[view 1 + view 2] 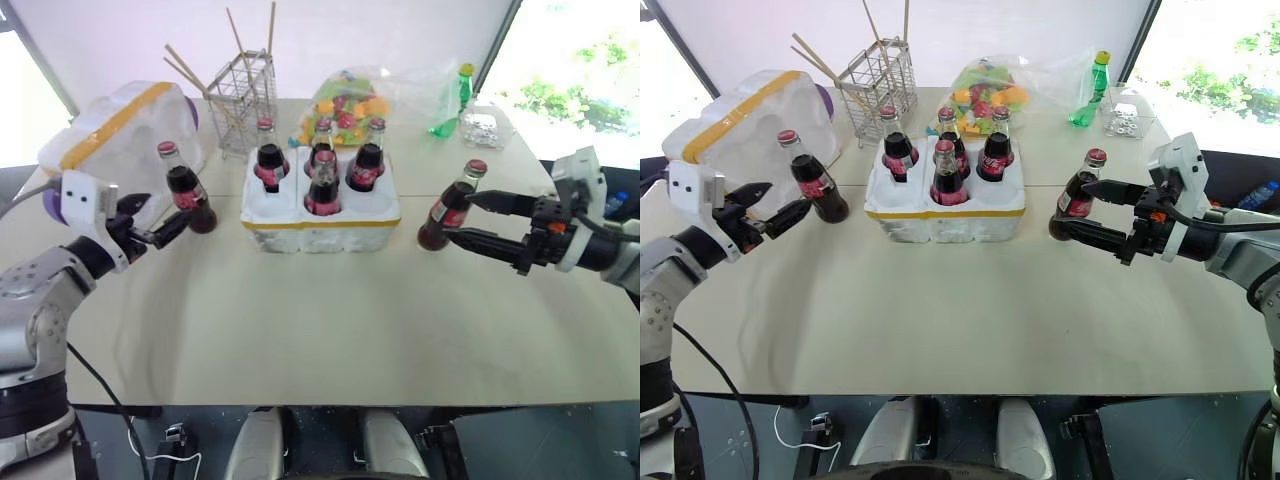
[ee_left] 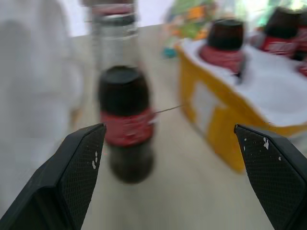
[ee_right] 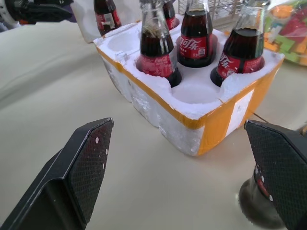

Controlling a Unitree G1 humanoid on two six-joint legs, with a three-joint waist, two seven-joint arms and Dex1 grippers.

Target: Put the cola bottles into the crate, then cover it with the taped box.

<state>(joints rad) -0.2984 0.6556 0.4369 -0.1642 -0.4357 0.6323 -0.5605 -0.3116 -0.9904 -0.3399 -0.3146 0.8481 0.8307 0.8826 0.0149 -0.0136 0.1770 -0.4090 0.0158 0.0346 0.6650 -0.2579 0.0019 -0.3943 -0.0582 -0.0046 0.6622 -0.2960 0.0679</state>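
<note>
On the beige table [image 1: 300, 340] the crate [image 1: 320, 215] holds 4 bottles; 2 stand outside, one by each side. Left gripper [image 1: 150, 222] and right gripper [image 1: 480, 220] gape, fingers apart (holding nothing). Loading step: each must close on its bottle. The box [image 1: 120, 135] waits far-left.

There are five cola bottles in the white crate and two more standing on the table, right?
Not quite. The crate holds four cola bottles, not five; the left eye view shows two wells still empty. The rest is right: one bottle stands on the table by the left hand and one by the right hand.
</note>
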